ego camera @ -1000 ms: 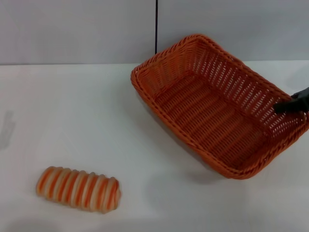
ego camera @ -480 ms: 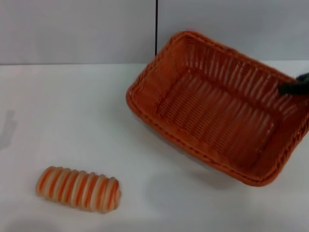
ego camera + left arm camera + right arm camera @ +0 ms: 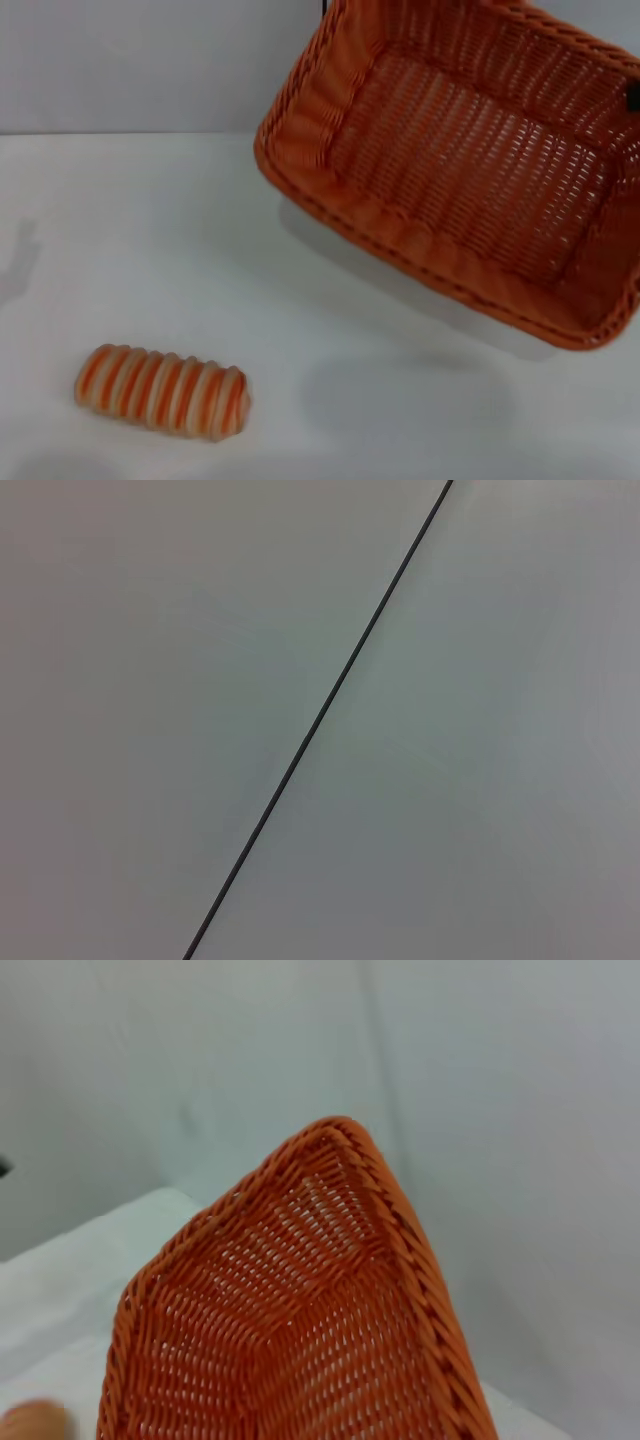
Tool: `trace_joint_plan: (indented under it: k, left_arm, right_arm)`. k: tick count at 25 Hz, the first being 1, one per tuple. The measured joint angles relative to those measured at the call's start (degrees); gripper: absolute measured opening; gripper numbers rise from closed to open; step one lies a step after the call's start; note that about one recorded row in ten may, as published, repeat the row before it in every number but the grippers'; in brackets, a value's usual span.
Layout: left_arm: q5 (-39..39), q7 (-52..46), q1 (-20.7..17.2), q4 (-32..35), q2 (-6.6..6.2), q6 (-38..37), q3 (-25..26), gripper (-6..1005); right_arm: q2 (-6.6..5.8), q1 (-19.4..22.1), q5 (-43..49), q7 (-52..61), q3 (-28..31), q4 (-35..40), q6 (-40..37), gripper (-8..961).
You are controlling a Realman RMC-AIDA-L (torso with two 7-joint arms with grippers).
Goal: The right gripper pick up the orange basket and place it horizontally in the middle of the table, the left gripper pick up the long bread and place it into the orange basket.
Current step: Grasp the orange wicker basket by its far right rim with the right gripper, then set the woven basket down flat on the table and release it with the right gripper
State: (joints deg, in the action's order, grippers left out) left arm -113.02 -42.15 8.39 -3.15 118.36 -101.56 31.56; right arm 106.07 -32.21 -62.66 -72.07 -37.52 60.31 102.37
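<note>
The orange basket hangs in the air over the table's back right part, tilted so its open inside faces me. Only a dark sliver of my right gripper shows at the basket's right rim, at the picture's edge, holding it up. In the right wrist view the basket fills the lower half, with its far corner pointing at the wall. The long bread lies on the table at the front left, far from the basket; a bit of the bread also shows in the right wrist view. My left gripper is out of view.
A grey wall stands behind the table. The left wrist view shows only wall panels with a thin dark seam. The basket's shadow falls on the table below it.
The basket has risen off the table and tipped up, moving higher and toward the back right with my right gripper. The bread has not moved.
</note>
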Motion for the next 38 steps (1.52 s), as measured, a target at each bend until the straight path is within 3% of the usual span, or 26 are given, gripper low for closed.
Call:
trace_joint_plan:
  k: [5, 11, 17, 26, 38]
  left_arm:
    - [0.0, 0.0, 0.2, -0.1, 0.02, 0.1, 0.0, 813]
    - [-0.2, 0.0, 0.0, -0.1, -0.20, -0.2, -0.5, 813]
    - [-0.3, -0.3, -0.5, -0.6, 0.00, -0.4, -0.6, 813]
    - [-0.4, -1.4, -0.6, -1.2, 0.06, -0.5, -0.6, 813]
    - [-0.4, -1.6, -0.6, -2.2, -0.01, -1.0, -0.8, 812]
  right_arm:
    - [-1.64, -0.2, 0.0, -0.6, -1.6, 4.6, 4.7, 165]
    - [-4.30, 0.0, -0.3, -0.4, -11.2, 7.3, 5.2, 164]
    - [-4.46, -1.6, -0.1, -2.9, -18.3, 6.3, 5.2, 163]
    - [-3.20, -6.8, 1.1, -11.3, -21.8, -5.5, 4.8, 161]
    - [2.44, -9.7, 9.7, -17.7, -21.4, -10.3, -0.7, 158]
